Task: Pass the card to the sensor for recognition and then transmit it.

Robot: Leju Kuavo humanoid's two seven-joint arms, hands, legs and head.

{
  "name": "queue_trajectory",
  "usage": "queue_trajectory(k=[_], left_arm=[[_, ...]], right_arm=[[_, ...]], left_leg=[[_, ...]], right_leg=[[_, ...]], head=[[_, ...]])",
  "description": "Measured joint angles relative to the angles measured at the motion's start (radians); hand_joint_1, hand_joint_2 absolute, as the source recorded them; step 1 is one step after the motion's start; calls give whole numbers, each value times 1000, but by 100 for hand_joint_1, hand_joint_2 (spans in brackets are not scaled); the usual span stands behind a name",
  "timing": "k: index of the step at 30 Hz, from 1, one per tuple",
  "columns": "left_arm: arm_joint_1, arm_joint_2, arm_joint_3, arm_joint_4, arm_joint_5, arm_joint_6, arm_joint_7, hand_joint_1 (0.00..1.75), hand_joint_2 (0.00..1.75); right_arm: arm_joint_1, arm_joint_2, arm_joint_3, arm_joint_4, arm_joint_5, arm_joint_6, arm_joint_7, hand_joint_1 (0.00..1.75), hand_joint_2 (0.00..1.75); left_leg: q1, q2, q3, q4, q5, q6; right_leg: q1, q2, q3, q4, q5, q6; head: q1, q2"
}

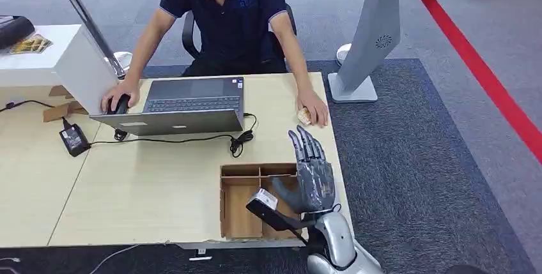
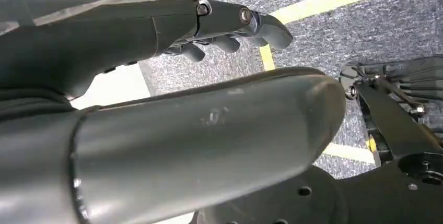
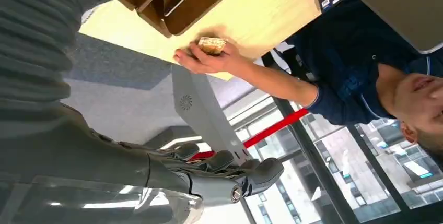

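My right hand [image 1: 313, 172] hovers above the right side of a wooden compartment tray [image 1: 238, 213], its fingers straight and apart, pointing toward the person, with nothing in it. In the right wrist view the same hand [image 3: 209, 174] holds nothing. Beyond its fingertips, a person's hand [image 1: 313, 111] rests on the table edge and covers a small thick tan object [image 1: 304, 116], which the person's fingers pinch [image 3: 211, 45]. My left hand [image 2: 172, 41] hangs over the carpet, fingers loosely extended and holding nothing.
A person sits behind the light wooden table [image 1: 128, 191] at an open laptop [image 1: 185, 105], one hand on a mouse [image 1: 119, 103]. A black power adapter [image 1: 73, 138] and its cable lie on the left. A white stand [image 1: 371, 38] rises from the carpet right of the table.
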Motion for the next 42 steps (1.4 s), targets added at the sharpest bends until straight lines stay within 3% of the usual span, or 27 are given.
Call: queue_trajectory(k=[42], left_arm=[[0, 0, 0, 0, 3, 0, 0, 0, 0]], right_arm=[[2, 30, -24, 63, -12, -1, -34, 0, 175]], left_leg=[[0, 0, 0, 0, 0, 0]], right_leg=[[0, 0, 0, 0, 0, 0]], head=[[0, 0]])
